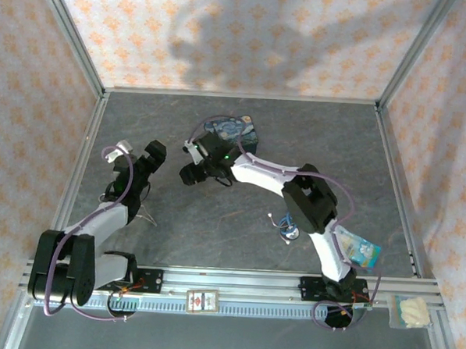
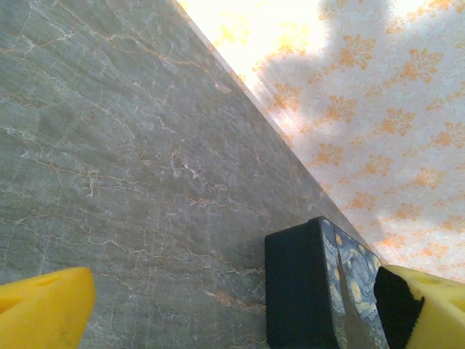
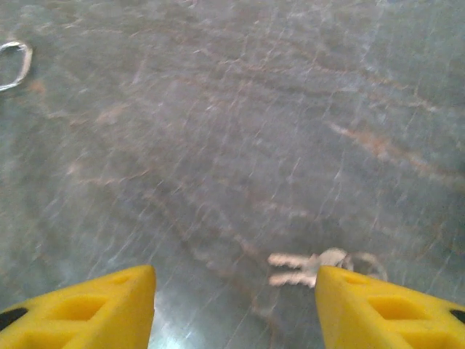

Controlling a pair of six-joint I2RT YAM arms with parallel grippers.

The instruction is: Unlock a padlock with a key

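Note:
Two slim pale keys [image 3: 301,269] on a ring lie flat on the grey table, partly hidden by my right finger [image 3: 378,309]. My right gripper [image 3: 236,305] is open just above the table with nothing between its fingers; from above it [image 1: 191,172] sits in front of the painted box. A thin silvery loop [image 3: 13,64] at the far left edge looks like the padlock's shackle, with the body cut off. My left gripper [image 2: 232,313] is open and empty, hovering at the table's left [image 1: 154,156].
The blue-and-yellow painted box [image 1: 231,131] stands behind the right gripper and to the right of my left gripper. A blue coiled cord with a disc [image 1: 289,228] and a plastic bag [image 1: 359,251] lie by the right arm. Metal posts frame the table.

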